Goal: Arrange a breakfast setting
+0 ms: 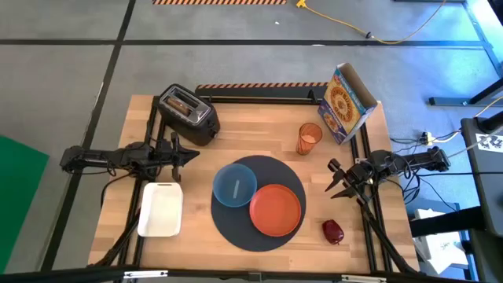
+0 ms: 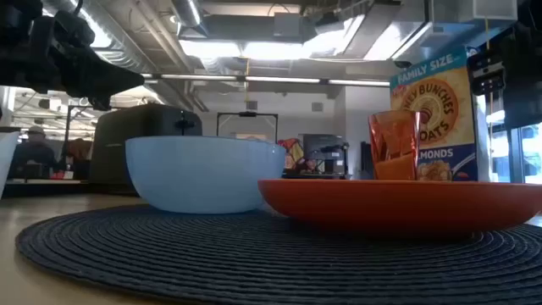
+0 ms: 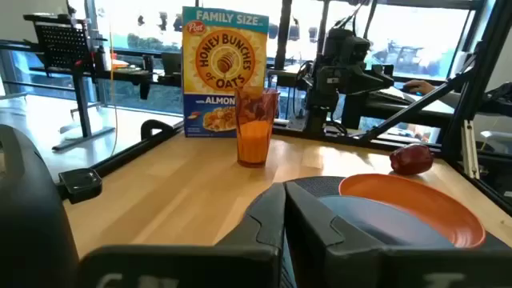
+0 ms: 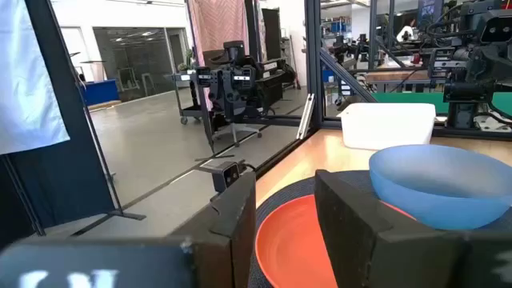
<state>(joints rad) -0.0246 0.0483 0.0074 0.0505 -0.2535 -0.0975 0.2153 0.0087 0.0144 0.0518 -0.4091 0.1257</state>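
The round dark-grey mat (image 1: 259, 236) lies at the table's middle. The blue bowl (image 1: 234, 187) and the orange plate (image 1: 276, 210) stand side by side on it. The translucent orange cup (image 1: 309, 138) stands upright on the wood beyond the mat. The brown toast slice (image 1: 182, 102) sticks up from a slot of the black toaster (image 1: 189, 116). The dark-red fruit (image 1: 332, 231) lies on the wood right of the mat. My left gripper (image 1: 193, 155) is shut and empty, left of the bowl. My right gripper (image 1: 333, 179) is open and empty, right of the mat.
A cereal box (image 1: 348, 102) stands at the far right behind the cup. A white rectangular tray (image 1: 161, 208) lies at the near left. Black frame rails run along the table's left, right and far edges. Bare wood shows between the toaster and the cup.
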